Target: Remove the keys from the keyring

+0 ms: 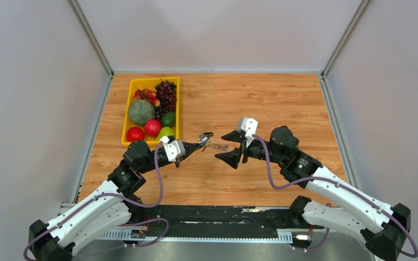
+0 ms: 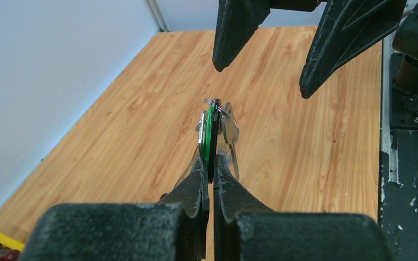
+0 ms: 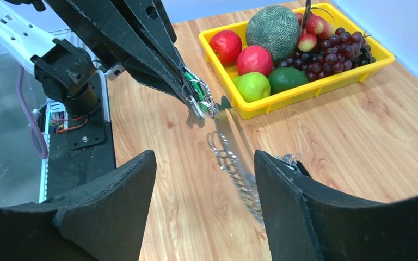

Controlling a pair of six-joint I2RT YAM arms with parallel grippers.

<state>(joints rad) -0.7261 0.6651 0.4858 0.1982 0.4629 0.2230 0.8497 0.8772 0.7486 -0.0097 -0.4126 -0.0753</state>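
Keys (image 2: 211, 130) sit pinched tight in the left gripper (image 2: 211, 164), and the keyring (image 3: 231, 140) reaches between the wide-spread jaws of the right gripper (image 3: 204, 159). It is probably light, stiff, slippery metal, best clamped flat at mid-length.

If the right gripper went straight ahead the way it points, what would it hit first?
Most likely the keyring, lined up between the right gripper's open fingers; the keys, pinched by the left gripper, sit beyond. Depth is unclear.

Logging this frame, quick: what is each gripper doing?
Left gripper: closed, holding the keys.
Right gripper: open, holding nothing.
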